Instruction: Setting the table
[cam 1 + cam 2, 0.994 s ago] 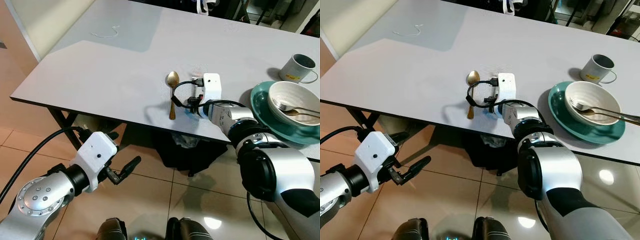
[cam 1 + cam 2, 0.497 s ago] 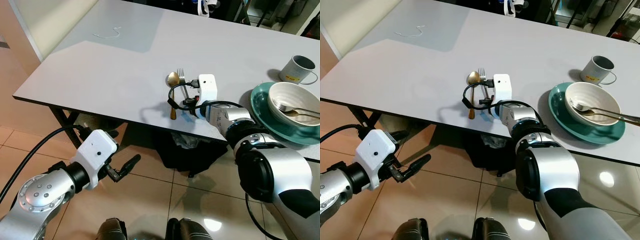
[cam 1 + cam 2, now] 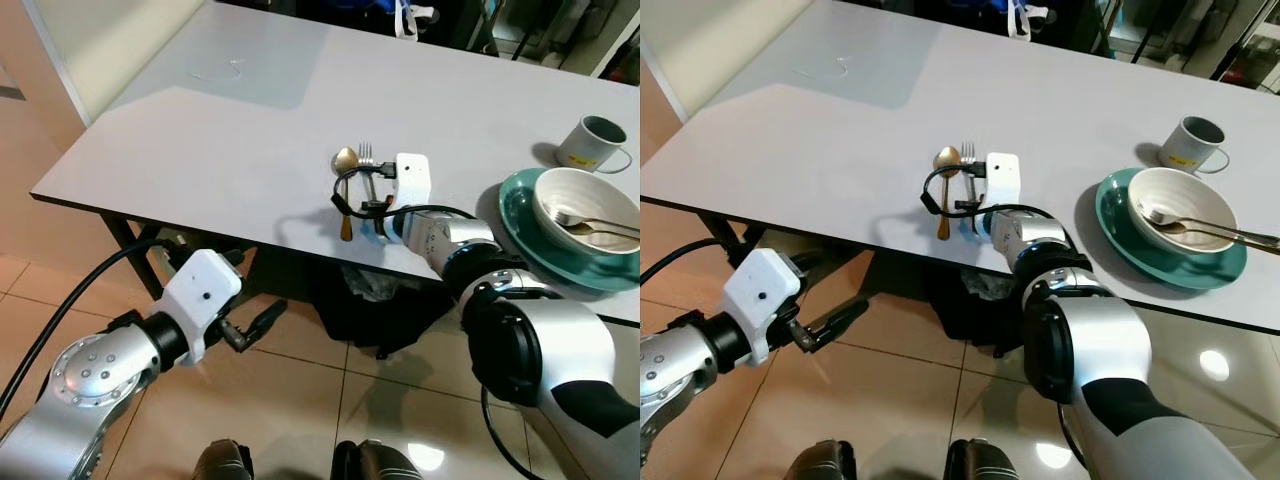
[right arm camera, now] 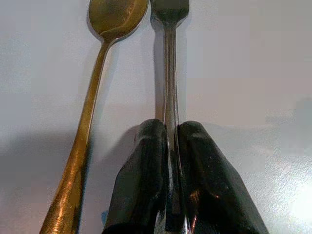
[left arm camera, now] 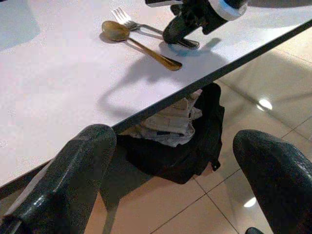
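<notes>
A gold spoon point(image 3: 344, 195) lies on the grey table point(image 3: 200, 140) near its front edge. Just to its right a silver fork point(image 3: 366, 162) lies parallel to it, tines pointing away from me. My right gripper point(image 3: 373, 208) is low over the table and shut on the fork's handle; the right wrist view has both black fingers point(image 4: 146, 161) pinched on the fork point(image 4: 169, 73) beside the spoon point(image 4: 97, 87). My left gripper point(image 3: 255, 325) hangs open below the table edge over the floor, with nothing in it.
To the right stands a teal plate point(image 3: 520, 215) carrying a white bowl point(image 3: 585, 195) with cutlery in it, and behind it a grey mug point(image 3: 592, 145). A black bag point(image 5: 180, 151) lies on the tiled floor under the table. A thin white cord point(image 3: 220, 72) lies far left.
The fork has come into view beside the spoon, carried by my right gripper, and now lies along it on the table. The left arm has hardly moved.
</notes>
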Controlling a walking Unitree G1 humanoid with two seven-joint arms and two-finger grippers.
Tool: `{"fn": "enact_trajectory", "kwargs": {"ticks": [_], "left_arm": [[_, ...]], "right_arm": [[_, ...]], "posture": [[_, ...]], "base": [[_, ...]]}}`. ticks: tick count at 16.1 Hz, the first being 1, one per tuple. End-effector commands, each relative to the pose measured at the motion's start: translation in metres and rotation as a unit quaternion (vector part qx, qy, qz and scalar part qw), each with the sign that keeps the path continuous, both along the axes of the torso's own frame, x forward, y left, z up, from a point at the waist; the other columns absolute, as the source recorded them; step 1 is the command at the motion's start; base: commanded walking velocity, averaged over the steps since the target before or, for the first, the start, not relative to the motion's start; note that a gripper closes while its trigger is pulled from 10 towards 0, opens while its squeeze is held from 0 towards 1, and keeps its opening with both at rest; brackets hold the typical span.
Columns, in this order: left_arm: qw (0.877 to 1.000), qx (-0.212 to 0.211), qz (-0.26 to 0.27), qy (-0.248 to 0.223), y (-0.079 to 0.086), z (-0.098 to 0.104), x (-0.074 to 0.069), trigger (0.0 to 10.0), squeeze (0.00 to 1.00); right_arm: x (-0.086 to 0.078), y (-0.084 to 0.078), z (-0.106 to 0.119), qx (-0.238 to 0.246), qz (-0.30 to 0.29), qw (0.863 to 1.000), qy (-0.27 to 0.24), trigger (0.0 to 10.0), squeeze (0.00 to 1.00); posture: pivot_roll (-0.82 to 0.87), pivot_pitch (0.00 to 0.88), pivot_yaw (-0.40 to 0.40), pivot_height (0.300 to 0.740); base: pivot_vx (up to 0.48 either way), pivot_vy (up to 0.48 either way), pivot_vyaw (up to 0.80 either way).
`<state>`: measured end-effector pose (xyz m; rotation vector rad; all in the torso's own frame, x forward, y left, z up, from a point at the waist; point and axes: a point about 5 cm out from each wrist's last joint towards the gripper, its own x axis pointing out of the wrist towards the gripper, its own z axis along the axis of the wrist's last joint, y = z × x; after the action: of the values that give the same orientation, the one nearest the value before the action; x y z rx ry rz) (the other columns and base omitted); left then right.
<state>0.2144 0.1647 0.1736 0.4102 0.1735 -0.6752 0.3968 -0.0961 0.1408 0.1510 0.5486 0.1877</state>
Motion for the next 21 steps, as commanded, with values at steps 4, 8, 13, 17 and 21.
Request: {"fn": "enact_trajectory", "kwargs": {"ticks": [4, 8, 13, 17, 21], "left_arm": [[1.000, 0.003, -0.014, -0.004, -0.003, 0.000, 0.004, 10.0, 0.00], [1.000, 0.004, -0.018, -0.007, -0.004, -0.001, 0.006, 10.0, 0.00], [1.000, 0.003, -0.019, -0.015, -0.005, -0.001, 0.012, 10.0, 0.00], [0.999, 0.003, -0.006, -0.041, -0.003, 0.003, 0.021, 10.0, 0.00], [0.991, -0.005, 0.107, -0.075, -0.002, 0.002, 0.046, 10.0, 0.00]], "right_arm": [[-0.009, 0.003, -0.020, 0.032, -0.055, 0.997, 0.050, 0.0, 0.00], [-0.012, 0.008, -0.025, 0.031, -0.060, 0.996, 0.061, 0.9, 0.00], [-0.009, 0.004, -0.020, 0.015, -0.069, 0.996, 0.052, 10.0, 1.00], [-0.001, 0.003, -0.001, 0.020, -0.071, 0.997, 0.020, 10.0, 0.26], [0.019, -0.003, 0.059, -0.009, 0.008, 0.982, -0.187, 10.0, 0.00]], "posture": [[0.14, 0.093, -0.087, 0.740], [0.13, 0.074, -0.090, 0.740], [0.13, 0.044, -0.090, 0.740], [0.11, 0.016, -0.092, 0.740], [0.08, 0.000, -0.084, 0.740]], "base": [[0.000, 0.000, 0.00], [0.000, 0.000, 0.00], [0.000, 0.000, 0.00], [0.000, 0.000, 0.00], [0.000, 0.120, 0.00]]}}
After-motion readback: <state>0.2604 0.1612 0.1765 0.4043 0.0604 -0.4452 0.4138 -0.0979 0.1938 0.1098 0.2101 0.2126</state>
